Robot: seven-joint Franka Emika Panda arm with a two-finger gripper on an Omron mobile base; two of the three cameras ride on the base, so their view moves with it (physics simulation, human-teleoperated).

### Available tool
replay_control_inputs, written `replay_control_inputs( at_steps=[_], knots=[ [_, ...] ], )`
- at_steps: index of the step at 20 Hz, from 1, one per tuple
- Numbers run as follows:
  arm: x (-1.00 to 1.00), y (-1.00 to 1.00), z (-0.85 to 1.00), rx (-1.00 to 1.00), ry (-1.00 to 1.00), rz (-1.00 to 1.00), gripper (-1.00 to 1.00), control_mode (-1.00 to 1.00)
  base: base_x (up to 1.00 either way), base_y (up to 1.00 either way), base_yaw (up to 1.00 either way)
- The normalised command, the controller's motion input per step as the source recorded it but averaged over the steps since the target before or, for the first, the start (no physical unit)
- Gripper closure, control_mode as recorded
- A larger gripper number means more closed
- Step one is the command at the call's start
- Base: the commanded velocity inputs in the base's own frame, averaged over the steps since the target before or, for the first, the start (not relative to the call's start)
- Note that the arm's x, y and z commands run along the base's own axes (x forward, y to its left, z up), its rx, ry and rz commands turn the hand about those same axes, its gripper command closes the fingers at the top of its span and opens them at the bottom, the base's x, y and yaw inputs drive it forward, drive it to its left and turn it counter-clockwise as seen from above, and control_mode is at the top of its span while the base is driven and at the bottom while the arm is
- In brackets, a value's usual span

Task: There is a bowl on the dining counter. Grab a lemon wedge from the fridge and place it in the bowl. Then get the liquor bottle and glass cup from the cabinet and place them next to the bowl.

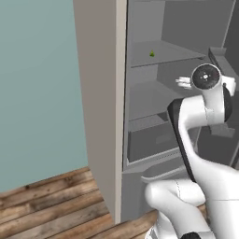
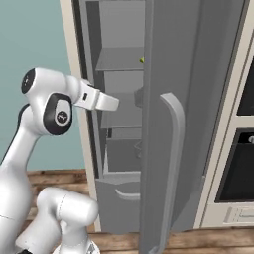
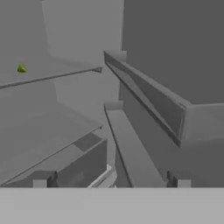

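The fridge (image 1: 140, 116) stands open, its grey door (image 2: 168, 99) swung out to the right. On an upper shelf lies the lemon wedge (image 1: 151, 54), a tiny yellow-green piece, also seen as the lemon wedge (image 2: 142, 59) and, in the hand view, the lemon wedge (image 3: 21, 68) at the upper left. My gripper (image 1: 183, 83) is in front of the fridge one shelf level lower and to the right of the wedge. In the hand view the gripper (image 3: 111, 181) is open, its two tips far apart with nothing between them. The bowl, dining counter, liquor bottle and glass cup are out of view.
The door's inner bins (image 3: 148, 96) jut out close to the right of my hand. The fridge's beige surround (image 1: 100, 93) borders the opening on the left. A built-in oven (image 2: 243, 163) sits right of the fridge. Below are a wooden floor (image 1: 46, 200) and a teal wall (image 1: 37, 93).
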Motion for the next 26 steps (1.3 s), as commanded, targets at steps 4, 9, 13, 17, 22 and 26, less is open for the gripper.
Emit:
replay_control_inputs(
  at_steps=[4,9,13,17,22,26],
  knots=[
    [0.31,-0.50,0.07,-0.10,0.00,-0.18,-1.00,-1.00,0.00,0.00,0.00],
    [0.30,-0.61,0.03,-0.09,0.00,-0.18,-1.00,-1.00,0.00,0.00,0.00],
    [0.33,-0.68,0.00,-0.07,0.00,-0.17,-1.00,-1.00,0.00,0.00,0.00],
    [0.26,-0.76,0.01,-0.06,0.00,-0.17,-1.00,-1.00,0.00,0.00,0.00],
    [0.04,-0.99,0.04,-0.06,0.00,-0.15,-1.00,-1.00,0.00,0.00,0.00],
    [0.00,-1.00,0.11,-0.05,0.00,-0.05,-1.00,-1.00,0.00,0.00,0.00]
  ],
)
